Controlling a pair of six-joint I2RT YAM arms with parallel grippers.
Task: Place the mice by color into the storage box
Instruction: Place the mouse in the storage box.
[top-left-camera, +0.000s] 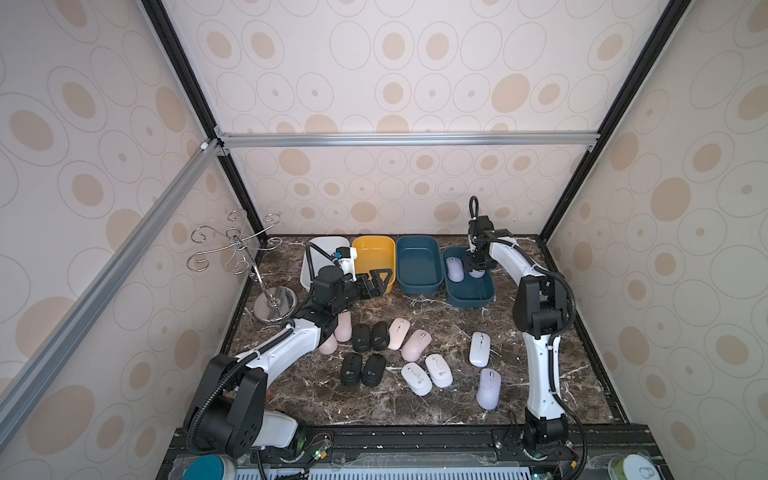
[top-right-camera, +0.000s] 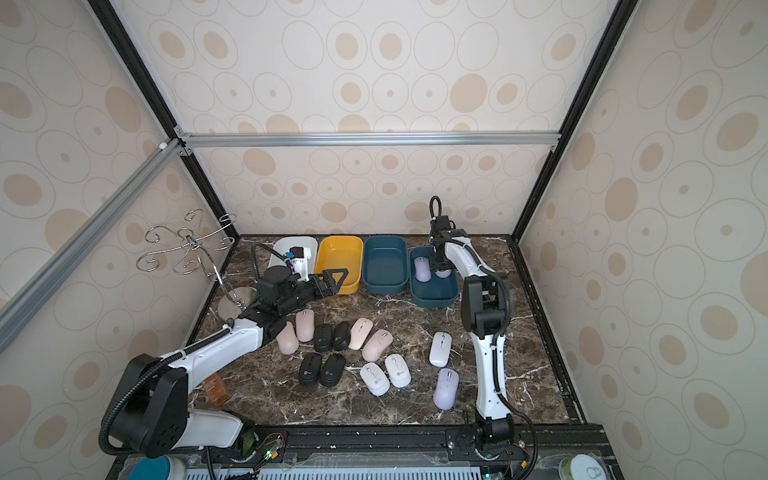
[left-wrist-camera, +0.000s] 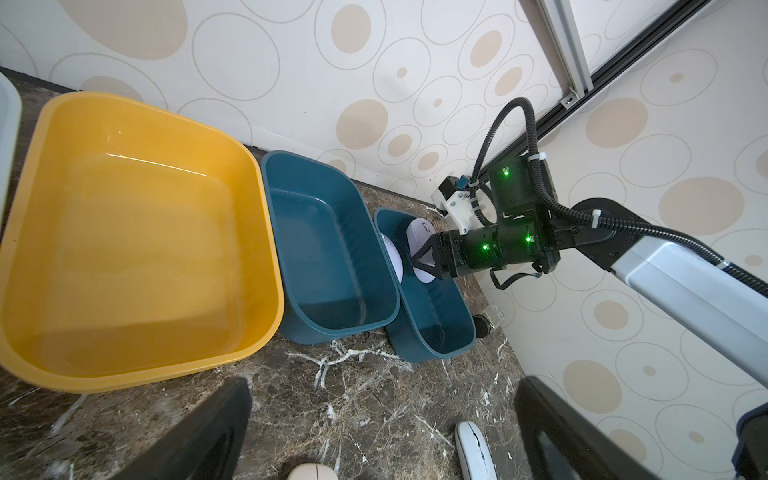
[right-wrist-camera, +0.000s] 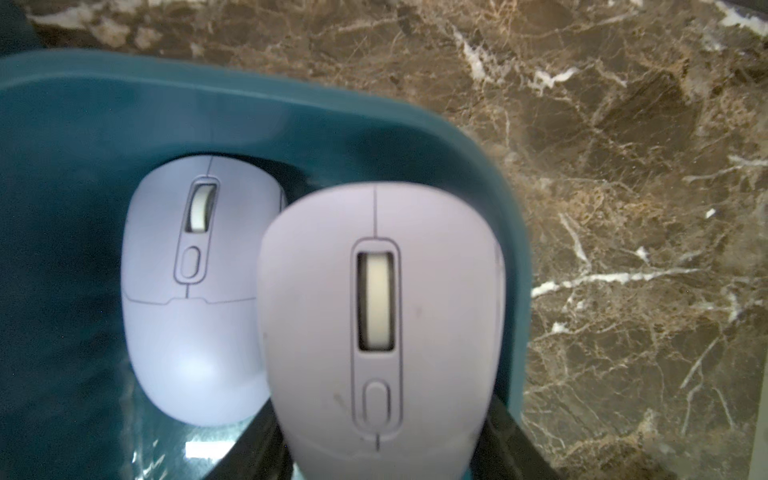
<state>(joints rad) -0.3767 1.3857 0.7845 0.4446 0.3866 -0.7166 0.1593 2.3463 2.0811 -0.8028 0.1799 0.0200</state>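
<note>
My right gripper (right-wrist-camera: 380, 457) is shut on a lavender mouse (right-wrist-camera: 380, 324) and holds it just over the right-hand dark teal box (top-left-camera: 469, 297). A second lavender mouse (right-wrist-camera: 187, 299) lies inside that box, beside the held one (top-left-camera: 477, 273). My left gripper (top-left-camera: 376, 280) hangs open and empty at the front edge of the yellow box (top-left-camera: 374, 249); marble and parts of two mice show between its fingers (left-wrist-camera: 208, 436). On the table in both top views lie several black mice (top-left-camera: 361, 336), pink mice (top-left-camera: 415, 345), white mice (top-left-camera: 432, 372) and one more lavender mouse (top-left-camera: 488, 388).
A white box (top-left-camera: 320, 249) and a second dark teal box (top-left-camera: 417, 266) stand in the back row with the others. A chrome hook stand (top-left-camera: 274, 303) rises at the back left. Two pink mice lie partly under my left forearm (top-left-camera: 291, 340).
</note>
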